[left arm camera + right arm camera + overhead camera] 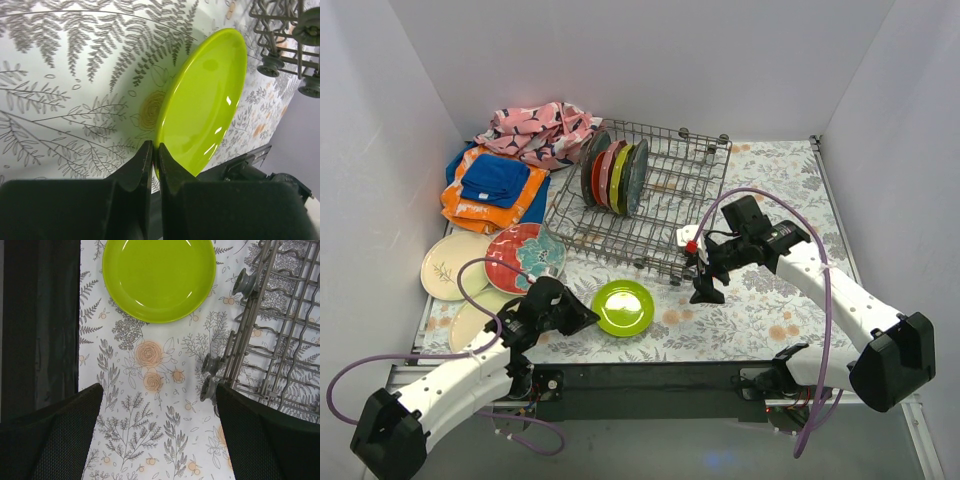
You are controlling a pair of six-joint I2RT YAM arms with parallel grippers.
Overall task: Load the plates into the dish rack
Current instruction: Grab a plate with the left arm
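Left claw (pixel 153 147): smooth black fingers together at the near rim of the lime plate (pixel 205 105). The rim is pinched. The plate is a glossy round disc held tilted above the fern-printed worktop (pixel 150 440).

Right claw (pixel 157 390): mesh-textured fingers wide apart, empty, beside the grey wire rack (pixel 270 340).

Several plates (pixel 615 175) stand on edge in the rack.

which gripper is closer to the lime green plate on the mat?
Left. The left gripper is shut with its tips at the rim of the lime green plate. The right gripper hangs open off to its right, by the dish rack.
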